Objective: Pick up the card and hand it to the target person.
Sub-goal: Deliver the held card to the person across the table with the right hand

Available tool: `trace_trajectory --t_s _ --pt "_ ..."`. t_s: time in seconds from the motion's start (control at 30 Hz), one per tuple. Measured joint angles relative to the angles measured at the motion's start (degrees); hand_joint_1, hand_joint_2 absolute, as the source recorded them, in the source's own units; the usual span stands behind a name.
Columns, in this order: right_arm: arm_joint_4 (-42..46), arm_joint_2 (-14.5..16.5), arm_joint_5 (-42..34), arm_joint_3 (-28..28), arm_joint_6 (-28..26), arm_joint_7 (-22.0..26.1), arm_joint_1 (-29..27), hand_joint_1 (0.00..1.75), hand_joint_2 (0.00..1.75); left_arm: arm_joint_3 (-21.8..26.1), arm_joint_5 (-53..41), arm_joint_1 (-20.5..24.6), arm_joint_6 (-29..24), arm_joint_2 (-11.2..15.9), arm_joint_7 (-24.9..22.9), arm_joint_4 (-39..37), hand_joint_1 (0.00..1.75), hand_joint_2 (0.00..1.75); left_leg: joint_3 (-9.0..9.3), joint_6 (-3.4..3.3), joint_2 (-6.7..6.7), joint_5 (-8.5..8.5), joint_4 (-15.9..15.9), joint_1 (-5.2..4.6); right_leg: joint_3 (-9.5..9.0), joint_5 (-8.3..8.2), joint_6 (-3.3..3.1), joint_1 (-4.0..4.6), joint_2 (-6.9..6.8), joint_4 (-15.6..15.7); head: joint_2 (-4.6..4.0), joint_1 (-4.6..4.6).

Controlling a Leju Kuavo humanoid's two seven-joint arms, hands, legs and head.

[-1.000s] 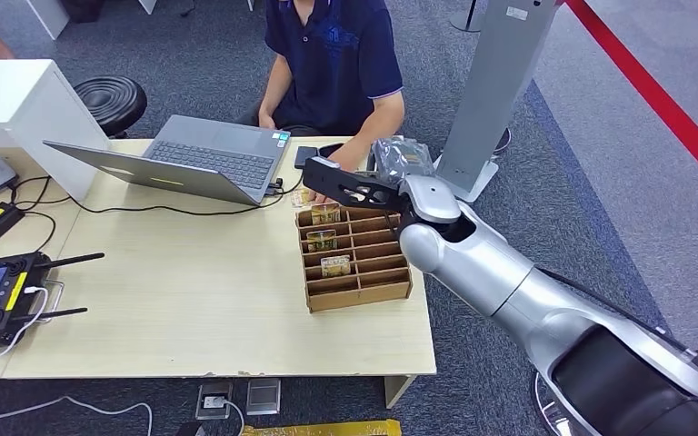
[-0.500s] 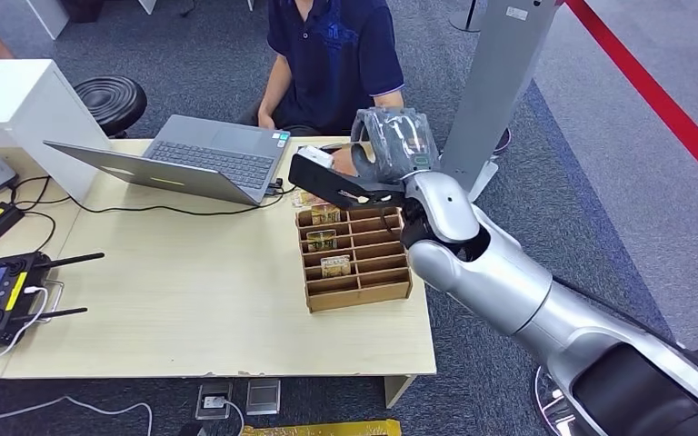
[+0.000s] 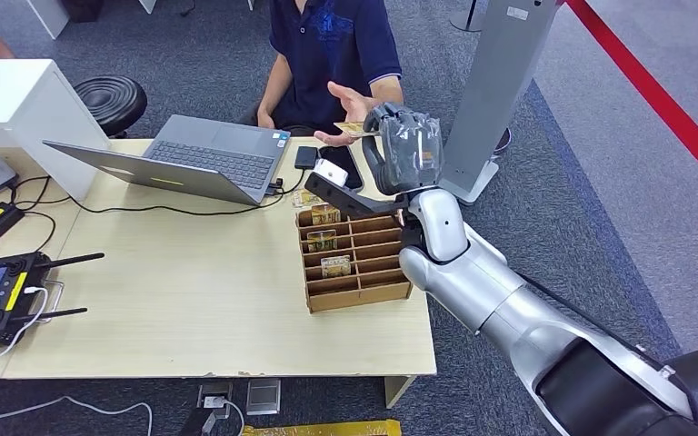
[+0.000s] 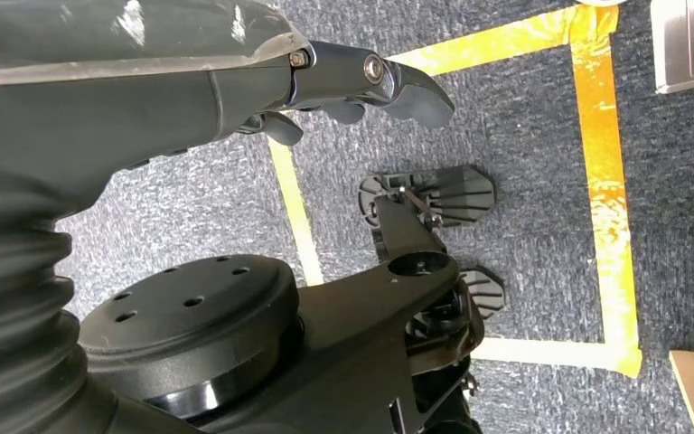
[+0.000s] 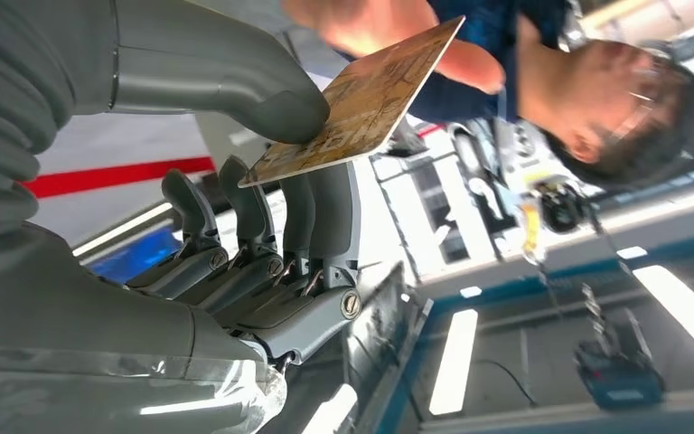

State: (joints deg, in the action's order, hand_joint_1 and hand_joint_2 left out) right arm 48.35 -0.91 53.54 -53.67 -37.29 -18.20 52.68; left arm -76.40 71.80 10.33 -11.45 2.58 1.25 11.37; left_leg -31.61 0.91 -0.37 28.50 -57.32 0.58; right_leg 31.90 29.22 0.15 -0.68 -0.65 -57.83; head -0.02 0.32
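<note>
Raised higher beyond the slotted wooden card rack (image 3: 356,257) since the earlier frame, the silver right hand (image 3: 398,145) pinches a thin tan printed card (image 5: 359,92) between thumb and fingers, at 12 o'clock of the rack. Its free edge meets the seated person's open palm (image 3: 350,102). It looks light, stiff and slick, best taken by that far edge.

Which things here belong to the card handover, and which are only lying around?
Belonging to the job:
right hand, pinching the card
person's open hand, next to the card
wooden card rack, with cards in its slots

Only lying about:
laptop
remote controller
black stool
left hand, holding nothing
</note>
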Motion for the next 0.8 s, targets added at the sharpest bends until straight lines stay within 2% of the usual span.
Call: trace_trajectory --t_s 0.23,0.33,0.37,0.47,0.8 --pt "-5.3 1.5 0.0 0.3 -0.2 0.0 0.0 1.40 1.75 -0.3 0.0 0.0 0.0 0.0 0.2 0.0 0.00 1.75 0.00 0.00 0.01 0.00 0.0 0.00 0.01 0.00 0.00 0.00 0.00 0.0 0.00 -0.09" --pt "-6.6 1.8 0.1 0.3 -0.2 0.0 0.1 0.35 1.75 -0.4 0.0 0.0 0.1 0.0 0.7 0.0 0.00 1.75 0.01 0.00 0.01 0.00 0.0 0.00 0.00 0.00 0.00 0.00 0.00 0.0 0.00 -0.07" --pt "-6.9 2.0 0.1 0.4 -0.2 0.0 0.1 0.00 1.75 -0.4 0.0 0.0 0.2 0.0 0.8 0.0 0.00 1.31 0.01 0.00 0.01 0.00 0.0 0.00 0.00 0.00 0.00 0.00 0.00 0.0 0.00 -0.05" --pt "-7.7 2.3 -0.3 0.4 -0.2 0.2 0.1 0.00 1.75 -0.4 -0.2 0.0 0.2 0.0 0.9 0.0 0.00 0.00 0.01 0.00 0.01 0.00 0.0 0.00 0.00 0.00 0.00 0.00 0.00 0.0 0.00 -0.01" --pt "-6.8 2.4 -2.8 3.3 -1.0 2.2 -1.7 0.00 1.75 -0.4 1.4 -0.6 -1.1 0.0 1.2 0.0 0.00 0.00 0.02 0.00 0.02 0.00 0.0 0.00 0.01 0.00 0.00 0.00 0.01 0.0 0.00 -0.07"
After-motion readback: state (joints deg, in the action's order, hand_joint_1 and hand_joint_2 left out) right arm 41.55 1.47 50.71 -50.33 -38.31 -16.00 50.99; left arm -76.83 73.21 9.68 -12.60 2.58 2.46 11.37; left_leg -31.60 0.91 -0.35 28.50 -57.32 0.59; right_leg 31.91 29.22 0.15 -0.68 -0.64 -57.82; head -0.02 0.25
